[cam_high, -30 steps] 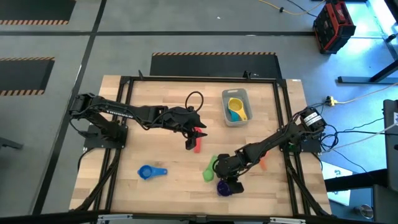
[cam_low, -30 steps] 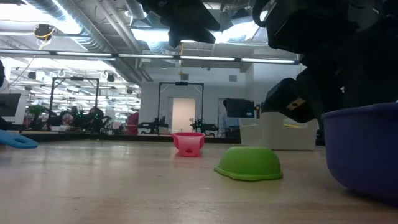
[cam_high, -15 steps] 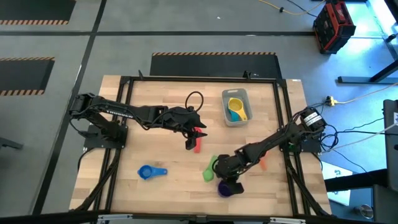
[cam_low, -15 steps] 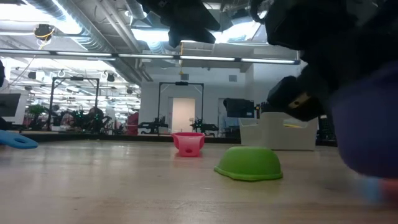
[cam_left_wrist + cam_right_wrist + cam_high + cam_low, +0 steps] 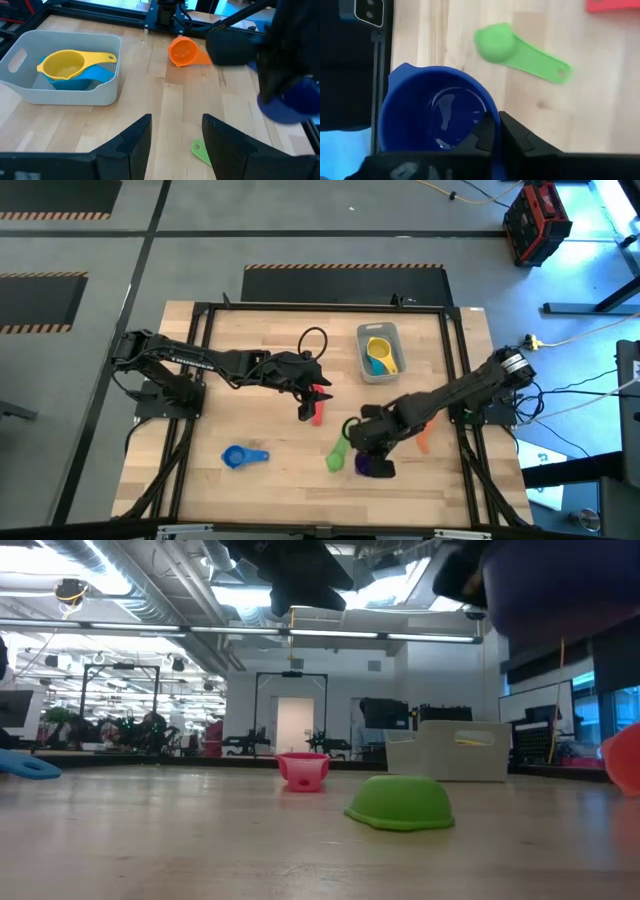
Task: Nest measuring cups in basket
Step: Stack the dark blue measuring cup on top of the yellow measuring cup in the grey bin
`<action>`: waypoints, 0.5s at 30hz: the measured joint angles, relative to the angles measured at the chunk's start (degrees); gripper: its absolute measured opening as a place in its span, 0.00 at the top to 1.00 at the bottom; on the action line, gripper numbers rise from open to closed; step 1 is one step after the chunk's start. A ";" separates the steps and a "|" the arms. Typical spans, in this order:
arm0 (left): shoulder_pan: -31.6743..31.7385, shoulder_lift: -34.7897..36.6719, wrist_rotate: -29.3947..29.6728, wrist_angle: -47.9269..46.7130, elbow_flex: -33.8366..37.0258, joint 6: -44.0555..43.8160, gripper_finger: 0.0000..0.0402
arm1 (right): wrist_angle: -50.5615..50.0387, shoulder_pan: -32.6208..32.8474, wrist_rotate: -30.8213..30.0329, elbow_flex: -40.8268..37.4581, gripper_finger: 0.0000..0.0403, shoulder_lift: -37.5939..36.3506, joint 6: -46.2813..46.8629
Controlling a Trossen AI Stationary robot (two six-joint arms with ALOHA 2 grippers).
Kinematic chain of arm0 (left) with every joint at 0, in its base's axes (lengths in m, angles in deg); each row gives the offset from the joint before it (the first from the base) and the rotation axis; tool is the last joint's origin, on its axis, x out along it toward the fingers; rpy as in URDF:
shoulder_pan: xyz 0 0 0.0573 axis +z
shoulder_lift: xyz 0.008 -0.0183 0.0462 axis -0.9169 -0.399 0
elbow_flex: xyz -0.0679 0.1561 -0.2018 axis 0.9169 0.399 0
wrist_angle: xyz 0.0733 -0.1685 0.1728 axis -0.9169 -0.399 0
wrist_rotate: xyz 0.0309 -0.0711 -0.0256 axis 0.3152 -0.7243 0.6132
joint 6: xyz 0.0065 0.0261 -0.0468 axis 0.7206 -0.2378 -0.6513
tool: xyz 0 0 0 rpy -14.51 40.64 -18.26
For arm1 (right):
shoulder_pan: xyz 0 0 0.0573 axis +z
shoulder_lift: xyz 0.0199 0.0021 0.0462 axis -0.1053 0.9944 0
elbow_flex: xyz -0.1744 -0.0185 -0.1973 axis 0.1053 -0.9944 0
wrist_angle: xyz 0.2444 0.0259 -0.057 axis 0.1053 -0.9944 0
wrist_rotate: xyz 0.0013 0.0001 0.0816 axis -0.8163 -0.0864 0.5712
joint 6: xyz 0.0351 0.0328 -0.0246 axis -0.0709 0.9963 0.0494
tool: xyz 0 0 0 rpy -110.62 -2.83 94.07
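The right gripper [image 5: 372, 463] sits low and a bit right of the middle in the high view, and its fingers are pinched tight on the rim of the purple cup [image 5: 437, 112]. The low view shows that cup as a dark shape at the upper right, lifted off the table [image 5: 250, 395]. Just beside it on the left lies the green cup [image 5: 337, 453], turned bowl down on the wood. The orange cup [image 5: 423, 440] lies just on the other side of the right arm, partly hidden by it. Up above, in the upper middle of the high view, stands the basket [image 5: 379, 352] with the yellow cup [image 5: 378, 349] sitting on the teal cup [image 5: 379, 365] inside. The left gripper [image 5: 307, 399] is near the middle of the table with its fingers spread apart, holding nothing. The red cup [image 5: 319, 408] lies right under it. The blue cup [image 5: 240, 457] lies far off at the lower left, well apart from the rest.
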 joint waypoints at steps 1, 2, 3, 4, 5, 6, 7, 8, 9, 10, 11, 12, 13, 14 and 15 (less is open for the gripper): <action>-0.01 0.00 0.00 0.00 0.01 0.01 0.58 | -1.60 -0.41 -0.41 0.74 0.96 -0.87 -0.05; -0.02 0.00 0.00 -0.01 0.00 0.01 0.58 | -2.43 -0.94 -0.61 1.11 0.96 -1.69 -0.06; -0.02 0.00 0.00 0.01 0.00 0.00 0.58 | -3.02 -1.66 -0.77 1.22 0.96 -2.72 -0.01; -0.02 0.00 0.00 0.02 0.01 0.00 0.58 | -3.71 -2.42 -0.77 1.22 0.96 -3.84 0.16; -0.02 0.00 0.00 -0.01 0.00 0.00 0.58 | -4.18 -3.34 -0.80 1.22 0.96 -4.99 0.41; -0.02 0.00 0.00 0.01 0.02 -0.01 0.58 | -4.68 -4.34 -0.91 1.22 0.96 -6.26 0.50; -0.02 0.00 0.00 0.02 0.00 0.01 0.58 | -5.71 -5.41 -0.91 1.22 0.96 -7.48 0.50; 0.00 0.00 0.00 0.02 0.00 -0.01 0.58 | -6.74 -6.65 -0.89 1.22 0.96 -8.80 0.45; 0.00 0.00 0.00 0.00 0.00 0.00 0.58 | -7.79 -7.96 -0.91 1.22 0.96 -10.15 0.43; 0.00 0.00 0.00 0.02 0.00 -0.01 0.58 | -8.89 -9.42 -0.88 1.22 0.96 -11.42 0.40; 0.00 0.00 0.00 0.04 0.02 0.00 0.58 | -10.04 -10.98 -0.86 1.22 0.96 -12.76 0.35; 0.00 0.00 0.00 0.03 0.00 0.01 0.58 | -11.08 -12.71 -0.87 1.22 0.96 -13.99 0.21; 0.00 0.00 0.00 0.02 0.01 0.00 0.58 | -11.68 -14.60 -0.95 1.22 0.96 -15.12 -0.12; 0.00 0.00 0.00 0.04 0.00 0.00 0.58 | -12.06 -16.64 -1.02 1.22 0.96 -16.17 -0.34; 0.00 0.00 0.00 0.04 0.01 -0.01 0.58 | -12.24 -18.69 -1.19 1.22 0.96 -17.14 -0.40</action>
